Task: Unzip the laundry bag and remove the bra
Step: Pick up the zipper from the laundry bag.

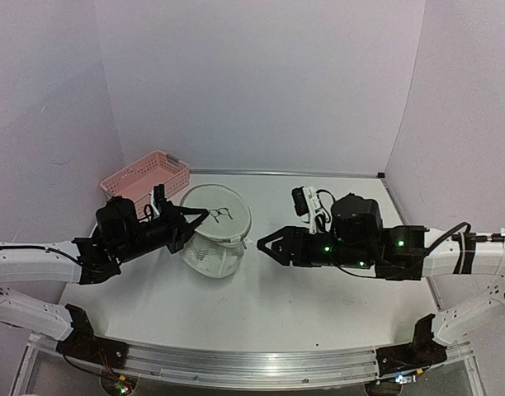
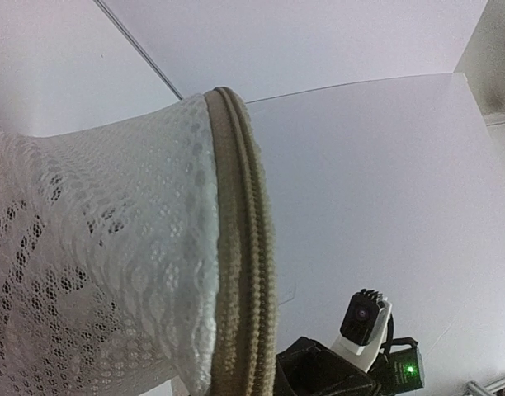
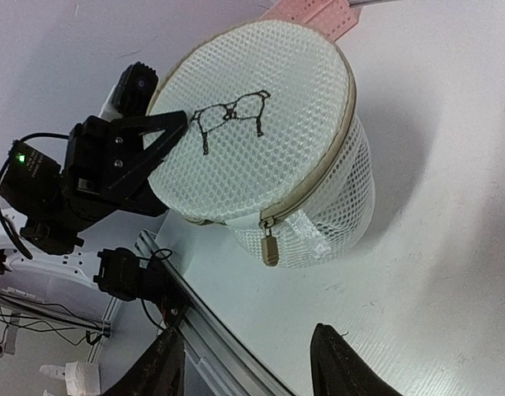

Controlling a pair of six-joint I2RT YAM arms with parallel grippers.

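The laundry bag point(image 1: 215, 231) is a round white mesh case with a beige zip rim and a black glasses logo point(image 3: 232, 111). It is tipped so its flat face points up toward the top camera. My left gripper point(image 1: 189, 221) is shut on the bag's left rim; its black fingers point(image 3: 149, 144) show in the right wrist view. The left wrist view shows mesh and the zip rim point(image 2: 244, 272) up close. My right gripper point(image 3: 252, 371) is open and empty, a short way in front of the beige zip pull point(image 3: 270, 246). The zip is closed. The bra is hidden.
A pink slotted basket point(image 1: 147, 177) stands at the back left, behind the left arm. The white table point(image 1: 261, 305) has a metal rail along its near edge point(image 3: 211, 330). Purple walls enclose the back and sides.
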